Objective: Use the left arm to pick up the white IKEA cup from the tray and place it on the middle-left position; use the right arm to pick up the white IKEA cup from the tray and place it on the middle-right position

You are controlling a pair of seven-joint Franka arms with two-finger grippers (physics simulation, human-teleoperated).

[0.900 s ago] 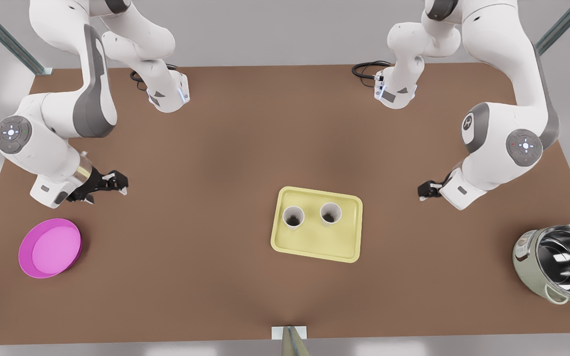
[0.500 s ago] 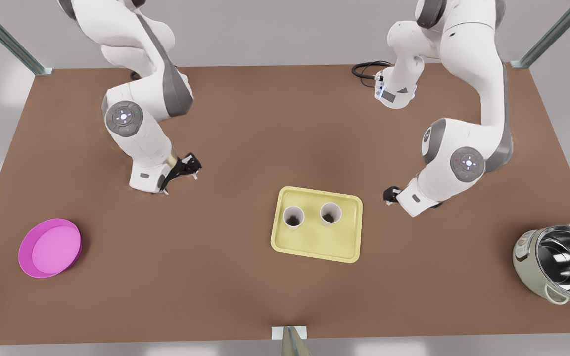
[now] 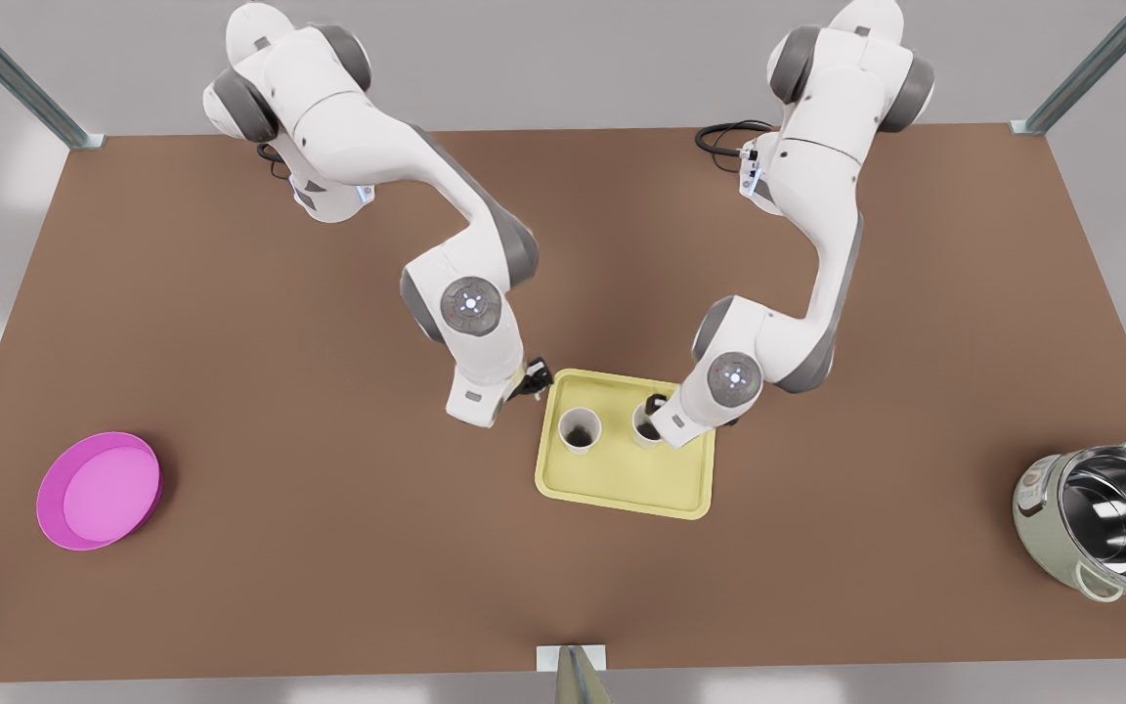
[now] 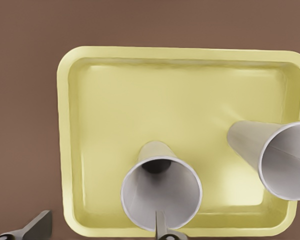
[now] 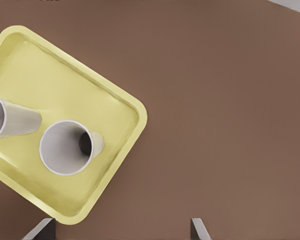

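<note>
Cups sit upright on the pale yellow tray [image 3: 622,474] in the front view: one cup [image 3: 580,430] toward that view's left, the other cup [image 3: 645,426] toward its right. The left end effector [image 3: 536,374] hangs just beside the tray's far-left corner; the right end effector [image 3: 656,403] is over the right-hand cup. A pink dish [image 3: 99,491] and a steel pot [image 3: 1105,533] rest on the tabletop [image 3: 328,548].

Left wrist view: the left end effector's fingers [image 4: 162,227] are spread, one fingertip at the near cup's [image 4: 161,194] rim.

Right wrist view: the right end effector's fingers [image 5: 199,229] are spread wide above bare tabletop beside the tray [image 5: 115,107].
</note>
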